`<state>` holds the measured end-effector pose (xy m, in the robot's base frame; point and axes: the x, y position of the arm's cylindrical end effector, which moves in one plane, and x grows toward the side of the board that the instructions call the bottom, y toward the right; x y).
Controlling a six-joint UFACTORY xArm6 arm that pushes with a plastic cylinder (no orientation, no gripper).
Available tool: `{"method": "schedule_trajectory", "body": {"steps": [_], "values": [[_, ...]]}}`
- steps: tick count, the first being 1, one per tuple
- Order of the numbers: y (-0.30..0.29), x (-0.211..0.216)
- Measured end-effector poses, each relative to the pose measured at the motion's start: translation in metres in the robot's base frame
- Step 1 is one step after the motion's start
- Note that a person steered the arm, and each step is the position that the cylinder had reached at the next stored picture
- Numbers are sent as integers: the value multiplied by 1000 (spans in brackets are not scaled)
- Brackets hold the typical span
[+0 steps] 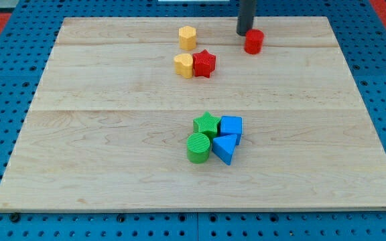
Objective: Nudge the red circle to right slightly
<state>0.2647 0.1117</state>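
Right now you have my tip (243, 33), a bare rod holding nothing, touching the red circle (253, 41) just to its right, so push gently rightward.

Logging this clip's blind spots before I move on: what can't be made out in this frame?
- Camera view: the rod is cut off by the view's top edge; nothing of the arm above it shows.
- My tip sits at the red circle's upper left; actual contact cannot be told.
- The green star is partly covered by the green circle in front.
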Motion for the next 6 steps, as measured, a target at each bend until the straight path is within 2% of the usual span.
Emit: {"method": "schedule_trajectory", "body": {"steps": [1,2,3,4,6], "values": [[14,25],[7,-4],[-33,-10],[-35,22],[40,68]]}}
